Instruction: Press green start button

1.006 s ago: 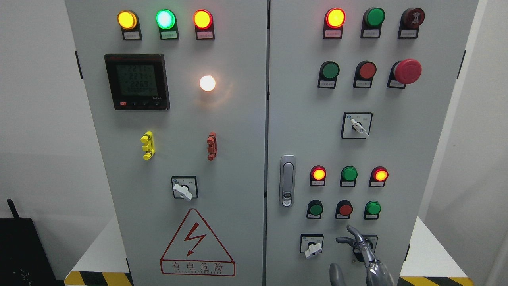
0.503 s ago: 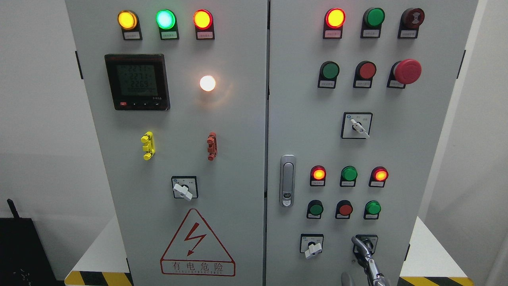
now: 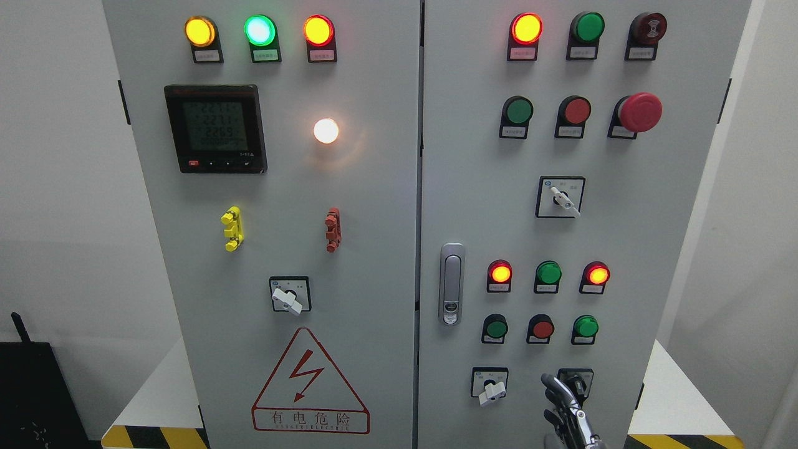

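The grey control cabinet fills the head view. Its right door carries green push buttons at the upper row, lower left and lower right. My right hand rises from the bottom edge in front of the lower right selector switch, well below the lower right green button. Its fingers are relaxed, hold nothing and touch no button. Most of the hand is cut off by the picture's bottom edge. My left arm is out of view.
A red mushroom stop button sticks out at the upper right. Red buttons and lit lamps sit between the green ones. A door handle and a white selector knob lie left of the hand.
My right hand has turned and opened its fingers a little further, now showing only above the bottom edge in front of the selector switch. The lamps are unchanged.
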Controlling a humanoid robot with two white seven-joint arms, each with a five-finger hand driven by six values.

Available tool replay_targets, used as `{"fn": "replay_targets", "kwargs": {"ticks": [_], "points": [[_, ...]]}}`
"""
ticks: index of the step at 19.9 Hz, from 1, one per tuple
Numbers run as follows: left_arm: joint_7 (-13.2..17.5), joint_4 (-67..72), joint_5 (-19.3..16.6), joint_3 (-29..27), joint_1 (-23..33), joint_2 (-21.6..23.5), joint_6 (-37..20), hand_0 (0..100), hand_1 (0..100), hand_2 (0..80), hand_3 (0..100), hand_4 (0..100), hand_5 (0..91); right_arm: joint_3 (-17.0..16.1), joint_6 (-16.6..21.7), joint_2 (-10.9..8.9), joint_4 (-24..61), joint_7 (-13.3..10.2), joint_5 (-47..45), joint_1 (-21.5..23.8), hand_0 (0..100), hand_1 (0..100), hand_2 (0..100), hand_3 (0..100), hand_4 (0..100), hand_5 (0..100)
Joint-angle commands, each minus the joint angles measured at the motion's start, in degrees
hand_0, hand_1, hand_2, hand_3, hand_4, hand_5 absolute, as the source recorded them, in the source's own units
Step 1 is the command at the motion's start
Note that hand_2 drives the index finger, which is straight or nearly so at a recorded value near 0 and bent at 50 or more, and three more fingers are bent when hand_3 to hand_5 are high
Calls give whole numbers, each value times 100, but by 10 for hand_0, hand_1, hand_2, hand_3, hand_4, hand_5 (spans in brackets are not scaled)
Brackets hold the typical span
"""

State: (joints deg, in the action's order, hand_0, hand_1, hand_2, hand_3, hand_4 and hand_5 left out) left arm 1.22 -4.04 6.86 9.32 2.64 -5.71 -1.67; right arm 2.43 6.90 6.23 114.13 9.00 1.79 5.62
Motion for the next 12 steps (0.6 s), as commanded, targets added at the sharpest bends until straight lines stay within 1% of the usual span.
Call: {"fn": "replay_targets", "kwargs": {"ticks": [1, 12], "points": [[1, 0, 0, 0, 0, 0, 0, 120, 556, 0, 0, 0, 0, 74, -13, -25, 250, 93, -311, 18, 485, 160, 0, 0, 0, 0], [1, 0, 0, 0, 0, 0, 0, 120, 556, 0, 0, 0, 0, 83, -13, -25, 242, 102, -320, 53, 423, 155, 0, 0, 0, 0]]}}
